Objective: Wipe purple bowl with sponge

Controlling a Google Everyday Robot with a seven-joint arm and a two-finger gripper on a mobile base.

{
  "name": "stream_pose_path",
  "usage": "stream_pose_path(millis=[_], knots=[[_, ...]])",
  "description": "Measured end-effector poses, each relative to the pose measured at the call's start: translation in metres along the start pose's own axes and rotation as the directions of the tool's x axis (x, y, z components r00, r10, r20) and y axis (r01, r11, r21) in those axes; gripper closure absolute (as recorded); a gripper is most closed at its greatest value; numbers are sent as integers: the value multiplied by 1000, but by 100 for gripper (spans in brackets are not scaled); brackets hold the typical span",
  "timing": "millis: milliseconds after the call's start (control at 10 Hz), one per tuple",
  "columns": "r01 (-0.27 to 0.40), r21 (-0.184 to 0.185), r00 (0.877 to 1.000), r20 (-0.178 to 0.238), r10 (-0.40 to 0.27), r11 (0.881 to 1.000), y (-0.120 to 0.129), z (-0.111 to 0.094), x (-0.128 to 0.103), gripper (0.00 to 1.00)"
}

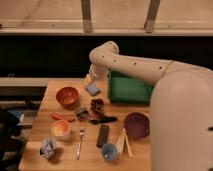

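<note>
purple bowl [137,125] | at the front right of the table [65,151], well apart from the sponge [92,89] | gripper [89,80] just above the sponge, beside the green tray [127,91]; open or closed, you cannot tell | lower it straight; take the sponge by its middle
</note>
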Motion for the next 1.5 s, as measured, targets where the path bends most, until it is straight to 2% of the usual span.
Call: stream_pose_path(millis=[200,400,1000,1100,1500], knots=[[44,-10,998,-36,-44,999,1,27,-10,25],[63,-22,996,-55,-64,998,3,41,-17,25],[58,-21,996,-62,-59,998,0,45,-16,25],[51,-17,996,-67,-52,999,-4,46,-17,25],[25,-13,995,-100,-26,1000,-39,83,-14,25]])
